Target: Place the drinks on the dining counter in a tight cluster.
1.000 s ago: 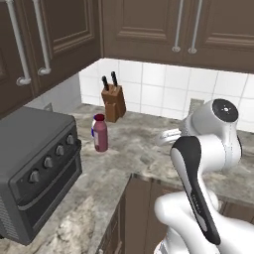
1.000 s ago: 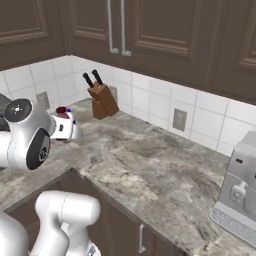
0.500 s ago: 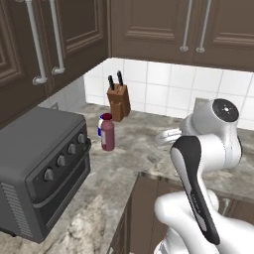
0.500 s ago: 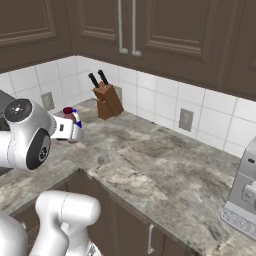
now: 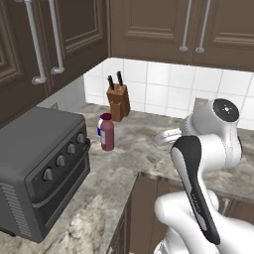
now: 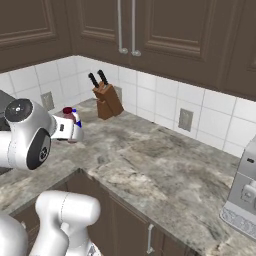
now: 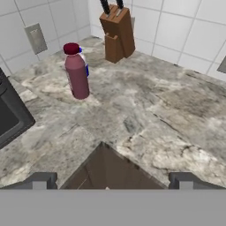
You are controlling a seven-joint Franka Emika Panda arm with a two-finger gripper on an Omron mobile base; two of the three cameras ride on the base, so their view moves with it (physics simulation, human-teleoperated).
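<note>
A maroon bottle [image 7: 76, 73] with a maroon cap stands upright on the marbled stone counter [image 7: 145, 110], left of centre in the hand view. Just behind it, mostly hidden, a small white bottle [image 7: 85, 65] shows a sliver of blue. Both also appear in the left base view: the maroon bottle [image 5: 106, 133] and the white one [image 5: 100, 121]. In the right base view the maroon cap [image 6: 67, 111] peeks over the robot's hand. My gripper [image 7: 112, 181] is open, its fingertips [image 7: 42, 181] wide apart, well short of the bottles and above the counter's inner corner edge.
A wooden knife block [image 7: 117, 35] stands against the white tiles behind the bottles. A dark toaster oven [image 5: 39, 168] sits on the left arm of the counter. A silver coffee machine [image 6: 245, 200] is at the far right. A wall outlet [image 6: 185, 120] is on the tiles.
The whole picture has shifted in both base views, so the camera has moved; bottles and knife block now sit further right and more central. The gripper stays open.
</note>
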